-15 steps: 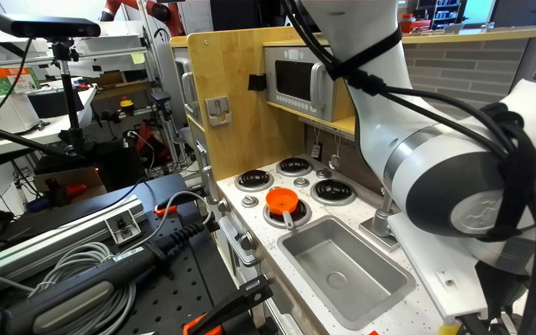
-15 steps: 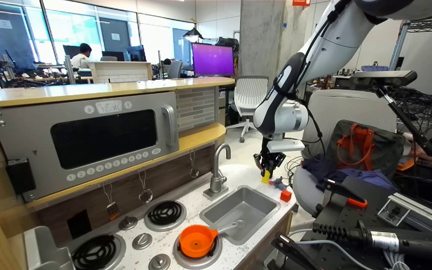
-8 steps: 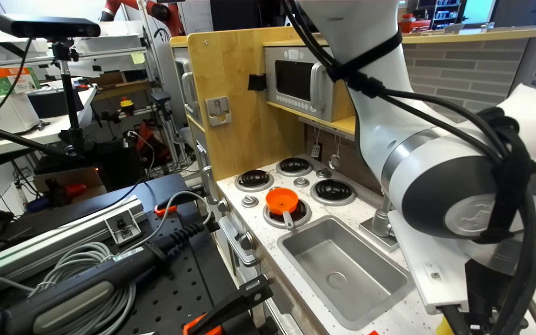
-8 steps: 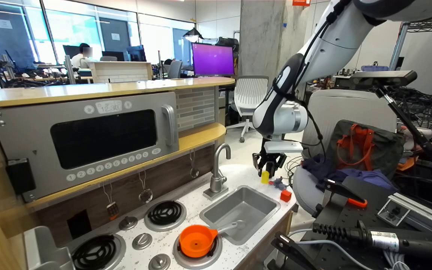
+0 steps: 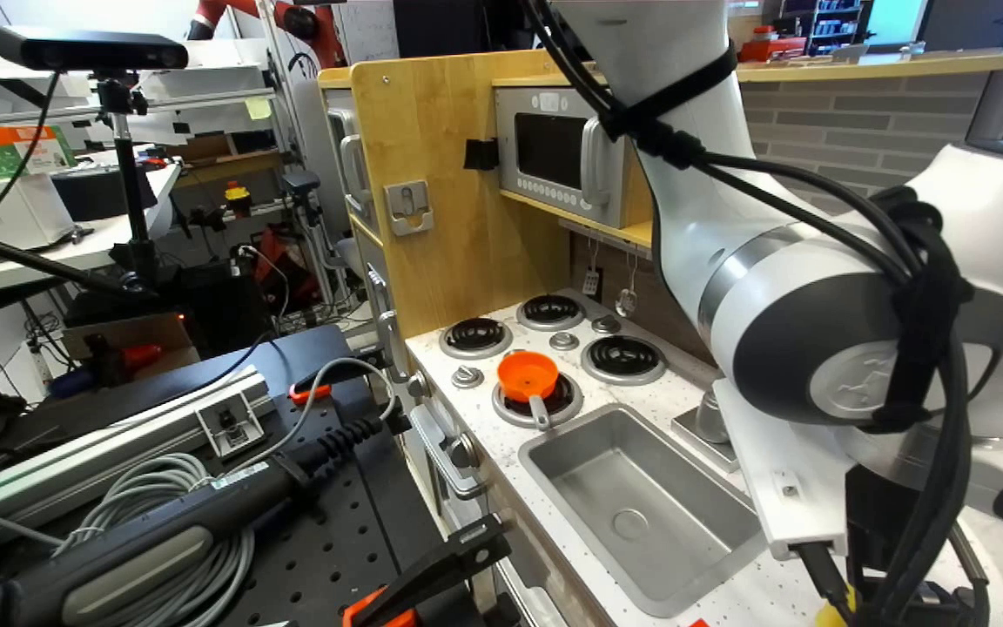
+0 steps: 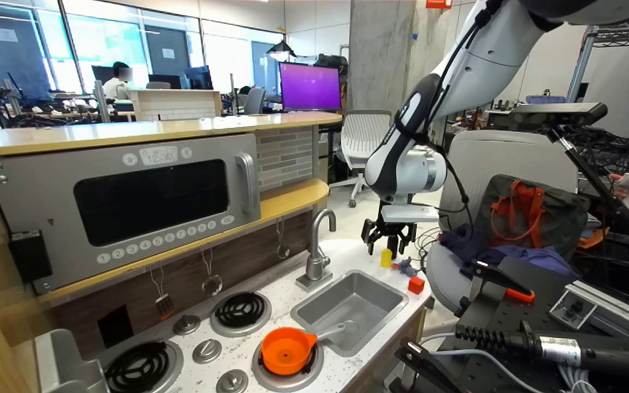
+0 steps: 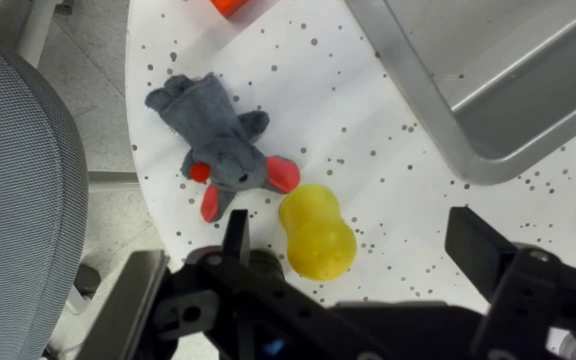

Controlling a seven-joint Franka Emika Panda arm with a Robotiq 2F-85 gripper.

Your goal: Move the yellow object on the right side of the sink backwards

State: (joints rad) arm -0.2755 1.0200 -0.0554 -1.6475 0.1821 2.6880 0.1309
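counter [image 7: 398, 215]: white with dark specks, curved edge | set into it: grey sink [image 7: 413, 75] | on it, near the sink: yellow object [image 7: 320, 237]; grey plush toy [image 7: 220, 145], one ear by the yellow object (touching or not, cannot tell); red block [image 6: 416, 285] | just beside the sink: silver faucet [image 6: 316, 262]

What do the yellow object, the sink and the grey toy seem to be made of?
Yellow object: plastic or rubber, perhaps; smooth, slightly glossy, with small highlights.
Sink: metal or metallic-looking plastic; satin grey, bright lines along its inner edges.
Grey toy: likely soft fabric; matte, with visible creases.
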